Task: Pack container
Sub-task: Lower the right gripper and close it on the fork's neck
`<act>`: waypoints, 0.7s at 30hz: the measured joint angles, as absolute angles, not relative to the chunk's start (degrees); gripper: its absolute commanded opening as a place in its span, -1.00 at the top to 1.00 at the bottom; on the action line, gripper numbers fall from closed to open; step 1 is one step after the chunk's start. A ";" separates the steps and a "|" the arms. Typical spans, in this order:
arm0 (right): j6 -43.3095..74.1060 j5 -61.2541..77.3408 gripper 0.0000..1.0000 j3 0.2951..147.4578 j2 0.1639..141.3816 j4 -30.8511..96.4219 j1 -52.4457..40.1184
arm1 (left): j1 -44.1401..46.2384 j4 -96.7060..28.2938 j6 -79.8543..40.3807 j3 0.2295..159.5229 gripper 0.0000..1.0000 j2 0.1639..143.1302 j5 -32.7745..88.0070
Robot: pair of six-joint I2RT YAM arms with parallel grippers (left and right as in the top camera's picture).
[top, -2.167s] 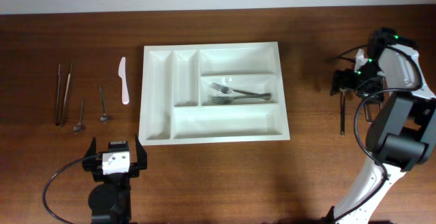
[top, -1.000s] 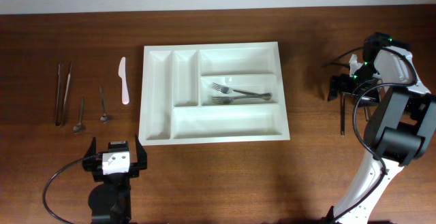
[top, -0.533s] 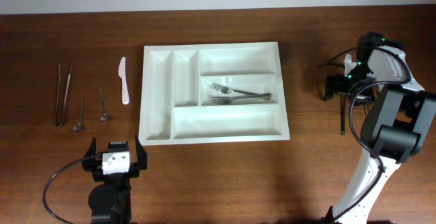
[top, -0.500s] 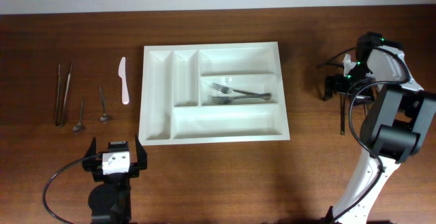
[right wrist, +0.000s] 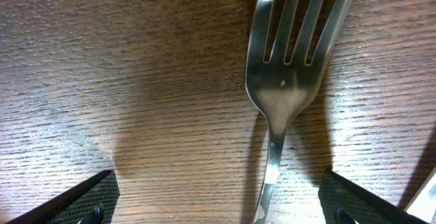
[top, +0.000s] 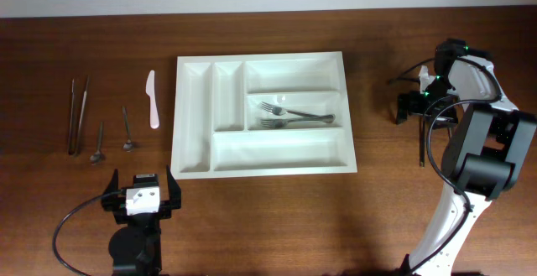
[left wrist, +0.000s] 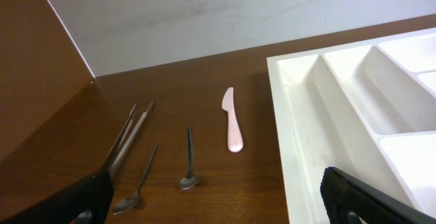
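Note:
The white container [top: 193, 117] lies mid-table with two forks [top: 294, 114] in its middle long compartment; its left part shows in the left wrist view [left wrist: 300, 135]. My right gripper [top: 424, 108] is open, low over the table at the far right. A metal fork [right wrist: 289, 81] lies on the wood between its fingertips [right wrist: 218, 207], untouched; the same fork [top: 421, 146] shows in the overhead view. My left gripper [top: 139, 199] is open and empty near the front left, its fingertips [left wrist: 218, 197] framing the table.
Left of the tray lie a white plastic knife [top: 152, 100], two small spoons [top: 126, 129] and metal tongs [top: 77, 112]. They also show in the left wrist view: knife [left wrist: 232, 120], spoons [left wrist: 189, 159], tongs [left wrist: 126, 139]. A second utensil [top: 451, 138] lies beside the right fork.
My right gripper has shifted a little left, lowering over the fork. The left arm and the cutlery have not moved.

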State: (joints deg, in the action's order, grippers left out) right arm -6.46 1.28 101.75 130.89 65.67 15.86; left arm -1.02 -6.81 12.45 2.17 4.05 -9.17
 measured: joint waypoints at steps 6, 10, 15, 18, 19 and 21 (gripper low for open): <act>-6.39 1.10 -0.86 101.75 131.02 65.67 15.86 | -1.02 -6.81 12.45 2.17 -0.98 4.05 -9.17; -6.44 0.80 -0.82 101.75 131.11 65.65 15.86 | -1.02 -6.81 12.45 2.17 -0.98 4.05 -9.17; -6.39 0.30 -0.67 101.75 131.11 65.45 15.86 | -1.02 -6.81 12.45 2.17 -0.99 4.05 -9.17; -6.44 -0.12 -0.64 101.75 131.22 65.41 15.86 | -1.02 -6.81 12.45 2.17 -0.99 4.05 -9.17; -6.46 -0.21 -0.59 101.75 131.22 65.36 15.86 | -1.02 -6.81 12.45 2.17 -0.99 4.05 -9.17; -6.61 -0.30 -0.48 101.75 131.22 65.28 15.86 | -1.02 -6.81 12.45 2.17 -0.98 4.05 -9.17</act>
State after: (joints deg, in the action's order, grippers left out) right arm -6.61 -0.30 101.75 131.22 65.28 15.86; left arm -1.02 -6.81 12.45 2.17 4.05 -9.17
